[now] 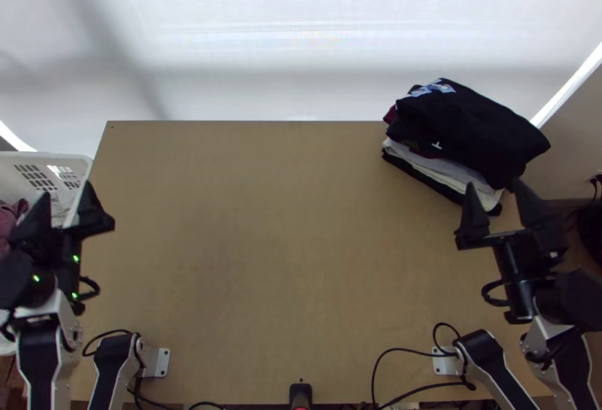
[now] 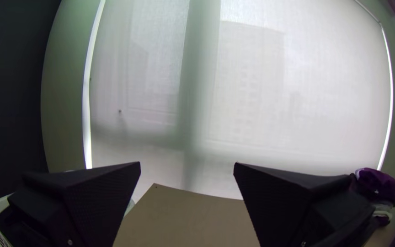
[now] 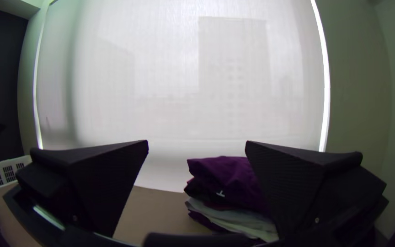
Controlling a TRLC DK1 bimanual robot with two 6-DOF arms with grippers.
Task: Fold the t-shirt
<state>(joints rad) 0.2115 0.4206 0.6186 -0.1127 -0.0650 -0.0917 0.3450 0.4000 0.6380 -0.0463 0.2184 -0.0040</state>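
At the wooden table's [image 1: 263, 222] far right corner, a stack of folded clothes [image 1: 470, 128] is sitting, a dark garment topping it; which piece is the t-shirt, I can't tell. The left gripper [image 1: 67, 191] is hanging near the white basket [image 1: 45, 156], the right gripper [image 1: 494, 183] near the stack, both holding nothing, fingers standing wide apart.

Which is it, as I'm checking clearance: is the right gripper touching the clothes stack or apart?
Apart. In the top view, the right gripper overlaps the clothes stack at its near edge, but it is held higher, clear of the clothes.
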